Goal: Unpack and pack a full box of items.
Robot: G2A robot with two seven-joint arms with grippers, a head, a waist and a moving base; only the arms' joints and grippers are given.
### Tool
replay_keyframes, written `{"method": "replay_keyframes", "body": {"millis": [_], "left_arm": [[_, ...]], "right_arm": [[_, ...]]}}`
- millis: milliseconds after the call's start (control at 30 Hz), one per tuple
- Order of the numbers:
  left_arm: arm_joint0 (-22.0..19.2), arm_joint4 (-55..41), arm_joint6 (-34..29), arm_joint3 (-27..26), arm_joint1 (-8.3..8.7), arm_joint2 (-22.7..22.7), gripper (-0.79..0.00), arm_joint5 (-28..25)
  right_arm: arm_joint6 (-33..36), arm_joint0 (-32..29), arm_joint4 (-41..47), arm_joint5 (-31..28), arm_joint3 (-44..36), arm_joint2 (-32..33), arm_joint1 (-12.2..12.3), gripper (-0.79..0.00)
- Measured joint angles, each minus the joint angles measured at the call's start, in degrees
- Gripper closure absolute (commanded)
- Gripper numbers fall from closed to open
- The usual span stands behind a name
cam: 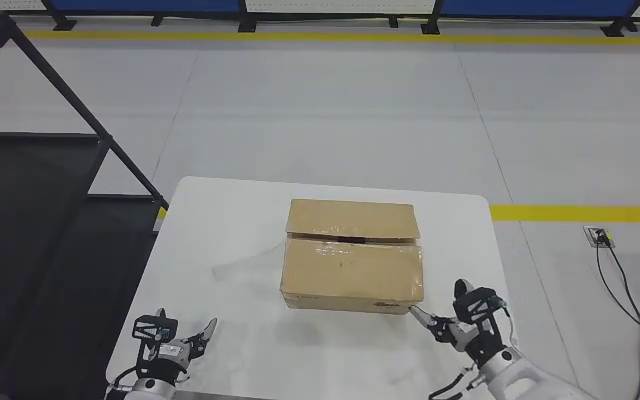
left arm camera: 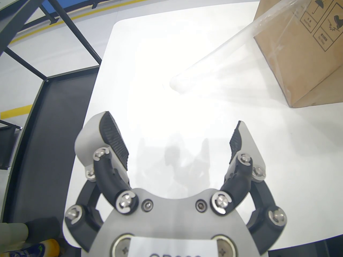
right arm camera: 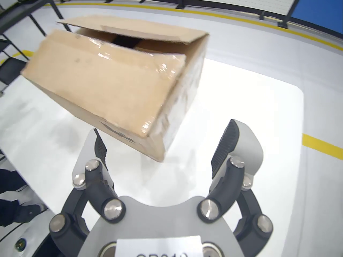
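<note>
A brown cardboard box (cam: 350,255) sits near the middle of the white table (cam: 230,260); its top flaps lie almost closed with a dark gap between them, and clear tape glints on them. A strip of clear tape (left arm camera: 214,52) trails from the box (left arm camera: 302,36) down to the table. My left gripper (left arm camera: 174,137) stands open at the table's front left corner (cam: 185,338), well apart from the box. My right gripper (right arm camera: 163,140) is open at the front right (cam: 440,322), just off the near right corner of the box (right arm camera: 112,81). Nothing lies between either pair of fingers.
A dark metal rack with a black shelf (cam: 50,230) stands along the table's left side. Yellow floor lines run behind and to the right of the table. Bare table surface lies left of and in front of the box.
</note>
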Motion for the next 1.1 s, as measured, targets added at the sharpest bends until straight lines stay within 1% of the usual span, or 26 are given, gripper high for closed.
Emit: {"method": "replay_keyframes", "body": {"millis": [67,100,467,533,633,700,800,900,967,1100], "left_arm": [[0.0,0.0,0.0,0.0,0.00,0.0,-0.785,0.0],[0.0,0.0,0.0,0.0,0.00,0.0,-0.785,0.0],[0.0,0.0,0.0,0.0,0.00,0.0,-0.785,0.0],[-0.4,-0.7,-0.2,-0.2,-0.04,0.3,-0.785,-0.9],[-1.9,-2.3,-0.1,-0.7,-0.12,1.0,-0.785,-3.5],[-2.8,-3.4,0.7,-1.3,-0.20,1.3,-0.785,-5.0],[-4.0,-6.4,1.8,-2.1,-0.44,1.7,-0.785,-5.3],[-4.6,-8.9,1.7,-3.1,-0.46,1.5,-0.785,-7.9],[-4.6,-9.0,1.7,-3.2,-0.45,1.5,-0.785,-8.1],[-4.6,-8.9,1.7,-3.2,-0.45,1.5,-0.785,-8.0]], "right_arm": [[3.7,2.0,2.5,-0.3,-0.4,-0.5,0.0,-0.785],[4.0,2.0,2.6,-0.3,-0.4,-0.5,0.0,-0.785],[3.1,1.7,2.3,-0.2,-0.3,-0.4,0.0,-0.785],[2.4,2.1,3.5,-0.1,0.3,-0.5,-0.1,-0.785],[0.5,4.3,10.4,1.3,1.8,-0.5,-0.5,-0.785],[0.6,6.3,16.5,-0.1,2.9,0.0,-0.6,-0.785],[2.5,9.8,27.7,-2.8,5.8,2.1,-0.6,-0.785],[5.8,13.7,37.4,-2.7,9.1,3.2,-0.5,-0.785],[5.9,13.8,39.0,-2.7,9.2,3.1,-0.5,-0.785],[5.8,13.6,37.6,-2.7,9.1,3.1,-0.5,-0.785]]}}
